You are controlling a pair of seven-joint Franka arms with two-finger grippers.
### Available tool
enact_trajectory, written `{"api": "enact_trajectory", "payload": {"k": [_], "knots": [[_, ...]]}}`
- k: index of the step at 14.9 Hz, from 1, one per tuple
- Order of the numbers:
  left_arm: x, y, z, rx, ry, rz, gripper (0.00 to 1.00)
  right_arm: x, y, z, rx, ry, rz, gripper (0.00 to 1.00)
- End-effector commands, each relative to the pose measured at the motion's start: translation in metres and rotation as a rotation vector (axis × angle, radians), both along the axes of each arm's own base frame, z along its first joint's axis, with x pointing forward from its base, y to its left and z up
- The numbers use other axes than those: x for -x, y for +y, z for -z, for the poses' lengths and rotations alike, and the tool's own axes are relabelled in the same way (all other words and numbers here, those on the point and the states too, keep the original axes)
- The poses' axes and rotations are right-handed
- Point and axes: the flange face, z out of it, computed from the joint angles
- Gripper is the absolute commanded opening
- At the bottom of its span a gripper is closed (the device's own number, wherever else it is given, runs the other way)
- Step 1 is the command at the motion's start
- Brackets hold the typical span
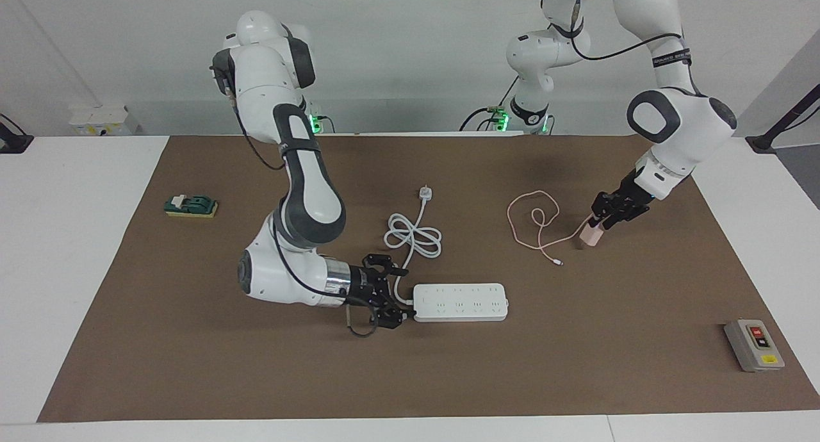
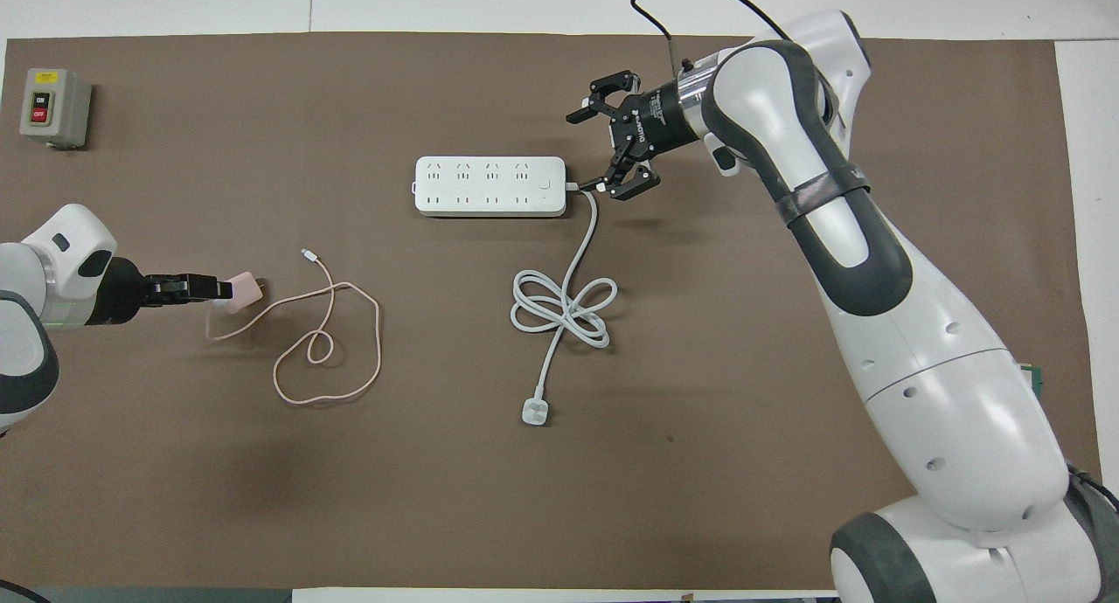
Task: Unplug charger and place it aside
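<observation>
The charger (image 1: 590, 237) is a pale pink cube toward the left arm's end of the table, apart from the white power strip (image 1: 460, 302). My left gripper (image 1: 599, 227) is opening around it, above the brown mat. Its thin pink cable (image 1: 538, 219) lies looped on the mat beside it. In the overhead view the left gripper (image 2: 218, 289) is at the charger (image 2: 246, 290) and the cable (image 2: 328, 350) trails away from it. My right gripper (image 1: 392, 291) is open at the cord end of the strip; it also shows in the overhead view (image 2: 596, 149) beside the strip (image 2: 489, 186).
The strip's thick white cord (image 1: 413, 238) lies coiled nearer to the robots, ending in a white plug (image 1: 425, 193). A grey on/off switch box (image 1: 754, 344) stands at the left arm's end, farther from the robots. A green device (image 1: 191, 205) sits at the right arm's end.
</observation>
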Motion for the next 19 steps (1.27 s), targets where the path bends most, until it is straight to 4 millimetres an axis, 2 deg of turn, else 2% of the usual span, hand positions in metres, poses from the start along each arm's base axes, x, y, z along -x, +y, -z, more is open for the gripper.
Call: {"api": "enact_trajectory", "payload": {"k": [1, 3, 5, 6, 8, 9, 10, 12, 15, 17, 19], "knots": [[0.003, 0.002, 0.005, 0.006, -0.024, -0.008, 1.00, 0.015, -0.032, -0.044, 0.078, -0.005, -0.028, 1.00], [0.003, -0.001, -0.014, 0.009, -0.044, -0.004, 1.00, 0.018, -0.058, -0.069, 0.127, -0.020, -0.051, 1.00], [0.001, -0.006, -0.053, 0.023, -0.028, 0.010, 1.00, 0.021, -0.082, -0.092, 0.195, -0.047, -0.068, 1.00], [-0.003, -0.006, -0.080, -0.007, 0.007, 0.025, 1.00, 0.023, -0.091, -0.105, 0.234, -0.075, -0.088, 1.00], [-0.018, -0.004, -0.151, -0.129, 0.113, -0.050, 1.00, 0.034, -0.102, -0.134, 0.334, -0.155, -0.185, 1.00], [-0.023, -0.001, -0.177, -0.184, 0.159, -0.068, 1.00, 0.040, -0.108, -0.147, 0.376, -0.193, -0.247, 1.00], [-0.024, 0.000, -0.212, -0.201, 0.162, -0.071, 1.00, 0.045, -0.119, -0.158, 0.409, -0.231, -0.315, 1.00], [-0.019, 0.001, -0.255, -0.209, 0.158, -0.132, 1.00, 0.055, -0.139, -0.177, 0.449, -0.292, -0.431, 1.00], [-0.009, 0.003, -0.288, -0.303, 0.125, -0.260, 1.00, 0.068, -0.175, -0.204, 0.511, -0.395, -0.640, 1.00], [-0.008, 0.005, -0.308, -0.319, 0.091, -0.263, 1.00, 0.076, -0.197, -0.220, 0.541, -0.482, -0.812, 1.00], [-0.009, 0.004, -0.311, -0.317, 0.100, -0.258, 1.00, 0.083, -0.217, -0.236, 0.538, -0.567, -0.969, 1.00]]}}
